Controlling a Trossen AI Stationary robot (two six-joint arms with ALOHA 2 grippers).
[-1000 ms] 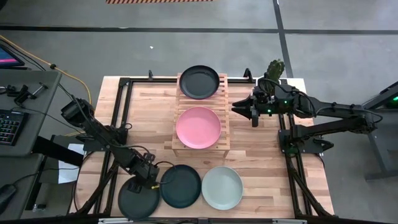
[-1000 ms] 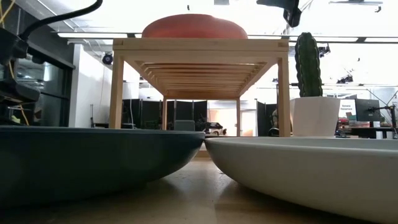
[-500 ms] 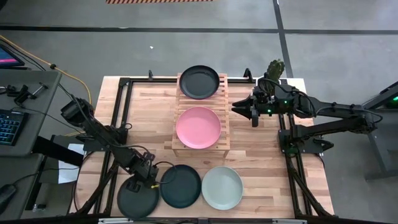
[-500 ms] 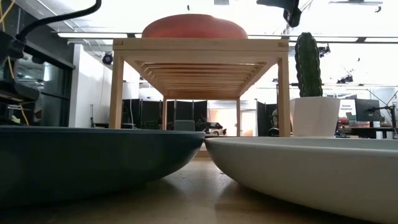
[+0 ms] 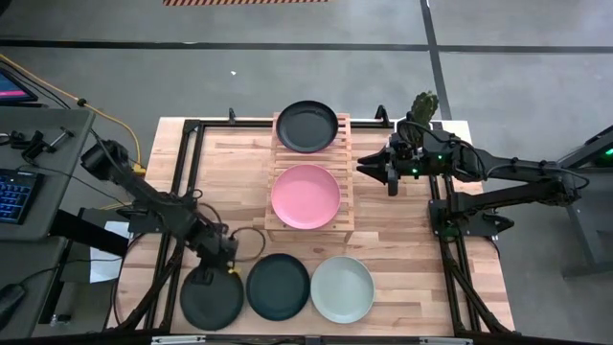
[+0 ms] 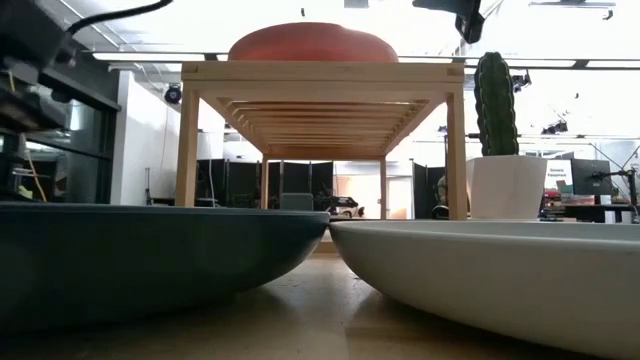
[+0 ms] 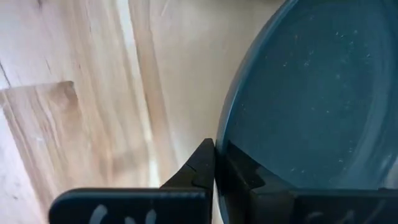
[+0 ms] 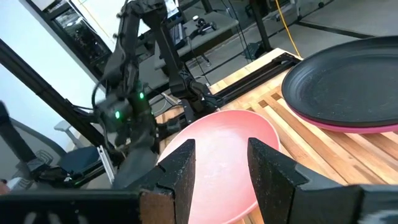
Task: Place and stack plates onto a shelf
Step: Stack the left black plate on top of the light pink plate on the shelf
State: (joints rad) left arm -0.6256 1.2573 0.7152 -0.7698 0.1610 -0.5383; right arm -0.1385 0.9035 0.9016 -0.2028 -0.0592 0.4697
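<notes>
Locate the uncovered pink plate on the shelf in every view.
High view: pink plate at picture centre, on the shelf's near end.
Low view: top centre, on top of the shelf.
Left wrist view: not in it; only a dark plate gripped by the left hand.
Right wrist view: lower middle.
Shared landmark: the shelf, under the plate in all three.

In the low view the near dark plate (image 6: 150,260) and pale plate (image 6: 500,275) are cut off by the frame edges and hide the shelf (image 6: 320,75) legs' feet.
</notes>
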